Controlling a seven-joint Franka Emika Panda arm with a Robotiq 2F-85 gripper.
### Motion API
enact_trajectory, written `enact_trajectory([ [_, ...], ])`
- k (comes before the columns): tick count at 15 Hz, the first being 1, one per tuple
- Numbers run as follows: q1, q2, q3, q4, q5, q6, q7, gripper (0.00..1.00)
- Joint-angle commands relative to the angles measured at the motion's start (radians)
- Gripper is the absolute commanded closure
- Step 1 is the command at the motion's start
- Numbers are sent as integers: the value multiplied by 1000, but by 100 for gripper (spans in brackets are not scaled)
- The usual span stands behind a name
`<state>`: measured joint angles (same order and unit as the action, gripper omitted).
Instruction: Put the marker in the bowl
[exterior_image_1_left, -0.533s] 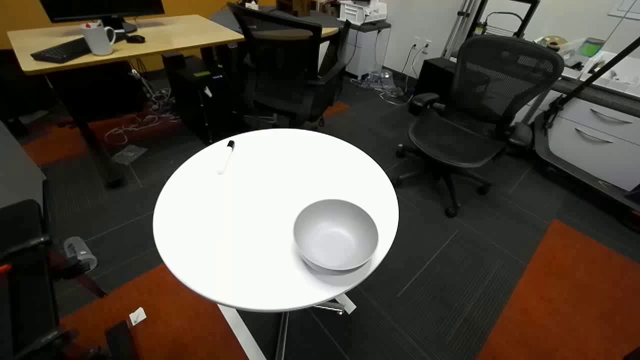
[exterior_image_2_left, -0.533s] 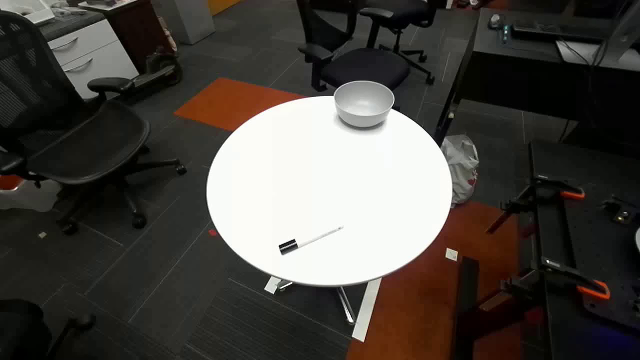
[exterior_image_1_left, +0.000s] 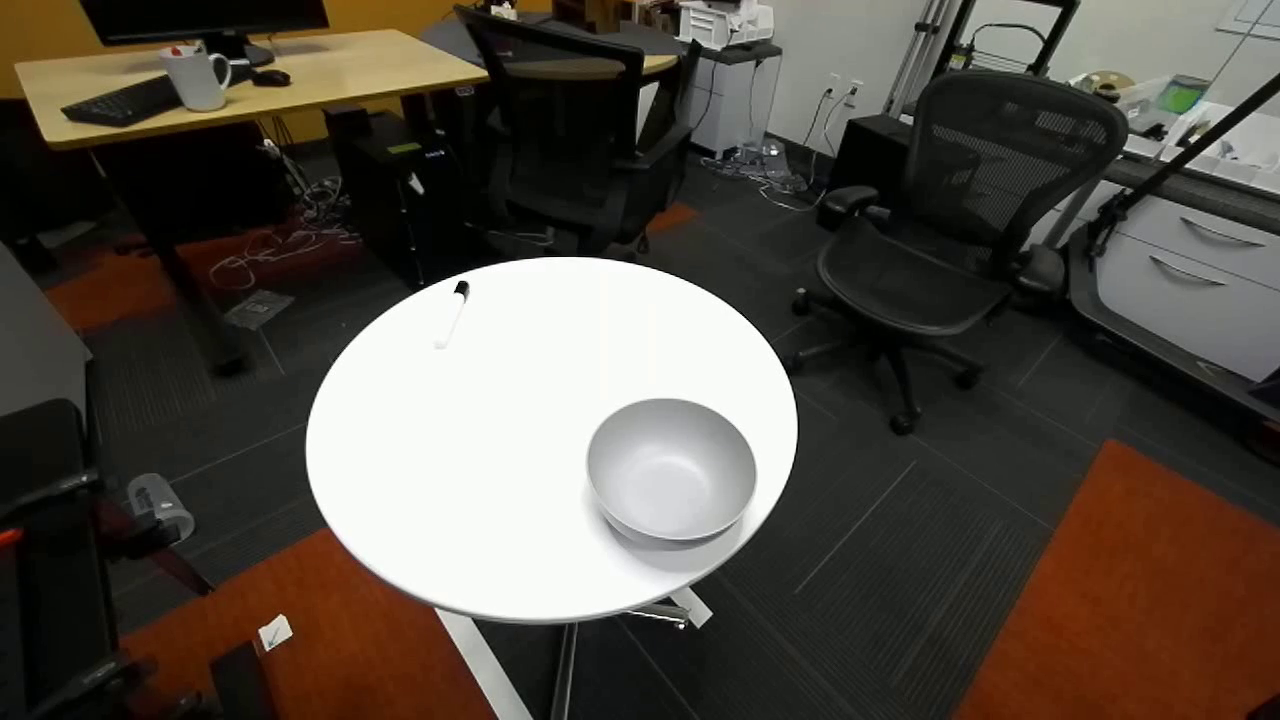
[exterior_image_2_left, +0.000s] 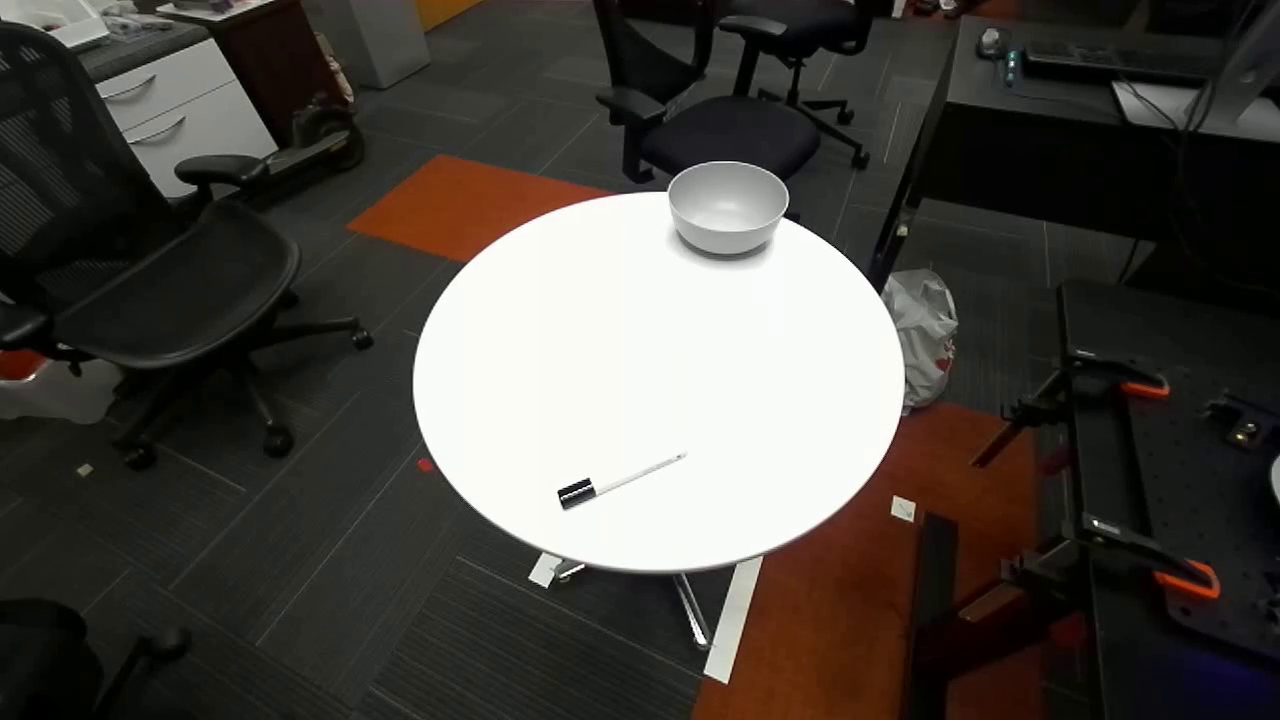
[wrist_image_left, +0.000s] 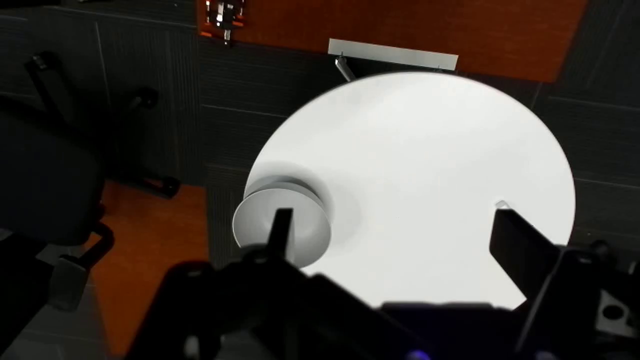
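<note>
The marker lies flat on the round white table (exterior_image_1_left: 450, 480); it has a white body and black cap. It shows in both exterior views (exterior_image_1_left: 452, 316) (exterior_image_2_left: 622, 481). In the wrist view only a pale end of the marker (wrist_image_left: 501, 204) shows, past the right fingertip, which hides the rest. The light-grey bowl sits upright near the table's edge, away from the marker, in both exterior views (exterior_image_1_left: 670, 480) (exterior_image_2_left: 728, 212). In the wrist view the bowl (wrist_image_left: 311, 230) is partly behind the left finger. My gripper (wrist_image_left: 393, 211) is wide open and empty above the table.
Black office chairs (exterior_image_1_left: 1000, 200) (exterior_image_2_left: 180, 290) stand around the table. A black bench with orange-tipped clamps (exterior_image_2_left: 1180, 330) is at the right in an exterior view. A wooden desk (exterior_image_1_left: 350, 70) holds a white mug (exterior_image_1_left: 197, 80) and a keyboard. The arm is outside both exterior views.
</note>
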<state>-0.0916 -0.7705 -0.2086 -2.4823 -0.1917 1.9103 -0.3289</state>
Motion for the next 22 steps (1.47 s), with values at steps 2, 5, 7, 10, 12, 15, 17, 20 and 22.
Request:
enact_trajectory([
  [2,2,0,-1,2,-1,-2,1,0],
  [5,2,0,-1,2,-1,-2,1,0],
  [7,2,0,-1,2,-1,-2,1,0],
  [10,2,0,-1,2,-1,-2,1,0],
  [12,2,0,-1,2,-1,-2,1,0],
  [15,2,0,-1,2,-1,-2,1,0],
  [17,2,0,-1,2,-1,-2,1,0],
  [20,2,0,-1,2,-1,-2,1,0],
  [22,15,22,0,3,-6,21,-14,0],
])
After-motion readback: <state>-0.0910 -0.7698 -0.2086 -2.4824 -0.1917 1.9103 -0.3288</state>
